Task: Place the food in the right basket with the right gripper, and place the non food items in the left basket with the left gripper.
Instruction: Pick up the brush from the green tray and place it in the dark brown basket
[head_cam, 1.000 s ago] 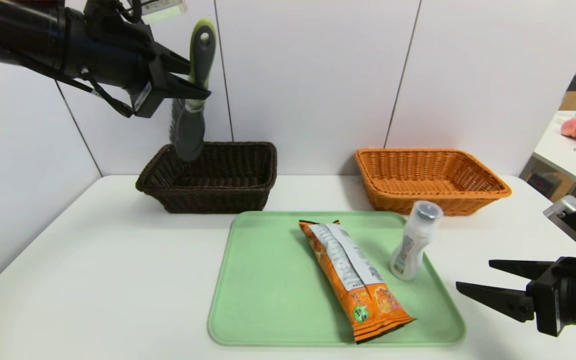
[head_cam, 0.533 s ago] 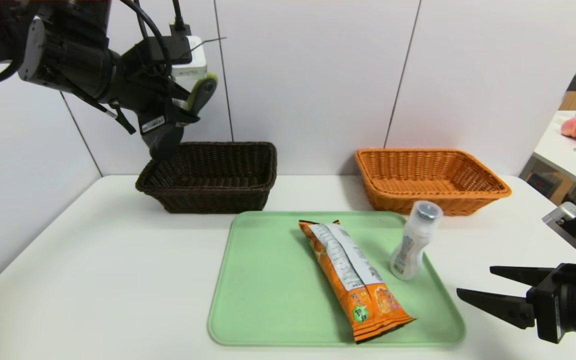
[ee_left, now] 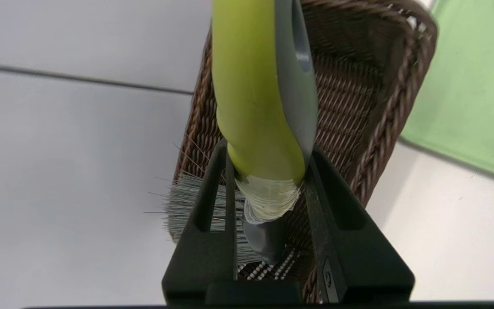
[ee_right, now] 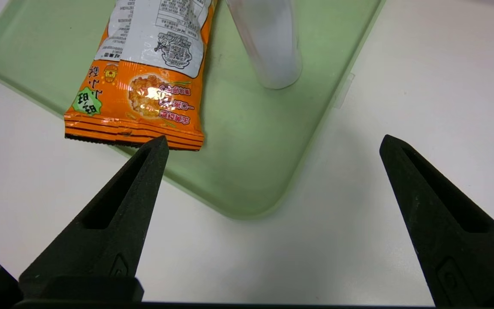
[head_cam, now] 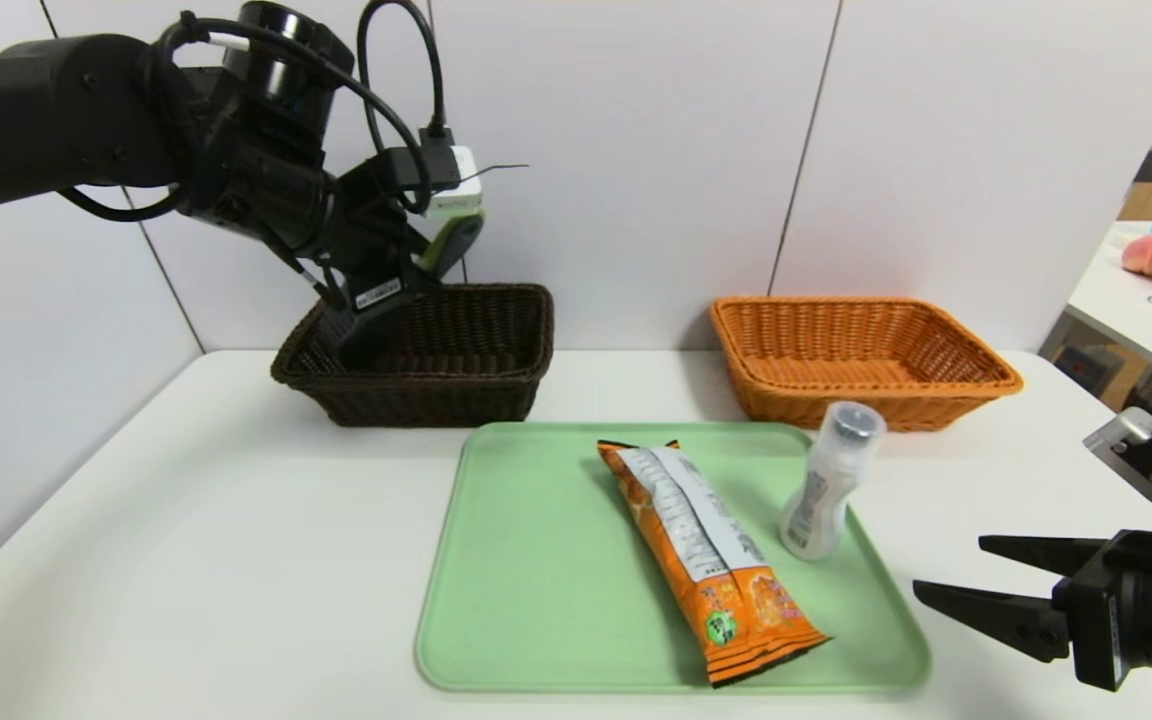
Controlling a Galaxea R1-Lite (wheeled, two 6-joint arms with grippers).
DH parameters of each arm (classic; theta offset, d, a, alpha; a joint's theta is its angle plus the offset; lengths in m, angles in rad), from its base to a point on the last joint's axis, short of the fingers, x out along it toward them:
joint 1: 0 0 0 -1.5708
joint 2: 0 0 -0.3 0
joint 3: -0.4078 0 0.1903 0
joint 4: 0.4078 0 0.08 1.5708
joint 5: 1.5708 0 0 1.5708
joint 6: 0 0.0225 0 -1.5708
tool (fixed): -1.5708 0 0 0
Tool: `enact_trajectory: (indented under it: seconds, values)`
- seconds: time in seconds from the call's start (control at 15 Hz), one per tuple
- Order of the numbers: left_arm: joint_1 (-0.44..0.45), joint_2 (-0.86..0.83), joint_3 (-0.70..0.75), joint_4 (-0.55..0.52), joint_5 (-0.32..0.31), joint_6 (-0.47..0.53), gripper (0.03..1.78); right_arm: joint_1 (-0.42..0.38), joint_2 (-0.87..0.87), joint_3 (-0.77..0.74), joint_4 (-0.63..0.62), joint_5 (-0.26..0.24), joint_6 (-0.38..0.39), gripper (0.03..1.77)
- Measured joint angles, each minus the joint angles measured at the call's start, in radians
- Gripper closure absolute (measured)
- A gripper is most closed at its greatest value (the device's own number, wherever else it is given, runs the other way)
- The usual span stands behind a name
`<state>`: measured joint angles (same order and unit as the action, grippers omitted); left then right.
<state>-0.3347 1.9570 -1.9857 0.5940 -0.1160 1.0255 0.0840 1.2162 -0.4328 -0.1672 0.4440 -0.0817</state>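
While I watch the feeds, this is how things stand:
Left gripper point(ee_left: 268, 189): my fingers pinch the scrub brush point(ee_left: 260, 98) at the neck of its green handle; in the head view the gripper point(head_cam: 361, 330) dips into the left end of the left basket point(head_cam: 496, 385).
Brush: bristle end down inside the dark brown basket point(ee_left: 384, 128), handle rising out past its rim.
Right gripper point(head_cam: 951, 575): fingers spread wide, holding nothing, over the white table point(head_cam: 186, 560) just beside the tray's right edge.
Snack packet point(head_cam: 711, 555): lies lengthwise on the green tray point(head_cam: 526, 560).
White bottle point(head_cam: 826, 480): stands on the tray, just beside the packet.
Right basket point(head_cam: 976, 385): behind the tray; I see nothing in it.
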Motion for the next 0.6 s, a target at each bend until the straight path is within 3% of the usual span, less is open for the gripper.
enact_trajectory:
  seconds: [0.4, 0.6]
  values:
    - [-0.014, 0.044, -0.001, -0.041, 0.004, -0.004, 1.32, 0.000, -0.012, 0.018, 0.000, 0.000, 0.000, 0.10]
    - [-0.011, 0.051, -0.001, -0.054, 0.042, -0.020, 1.32, -0.001, -0.019, 0.021, 0.000, 0.000, 0.001, 0.10]
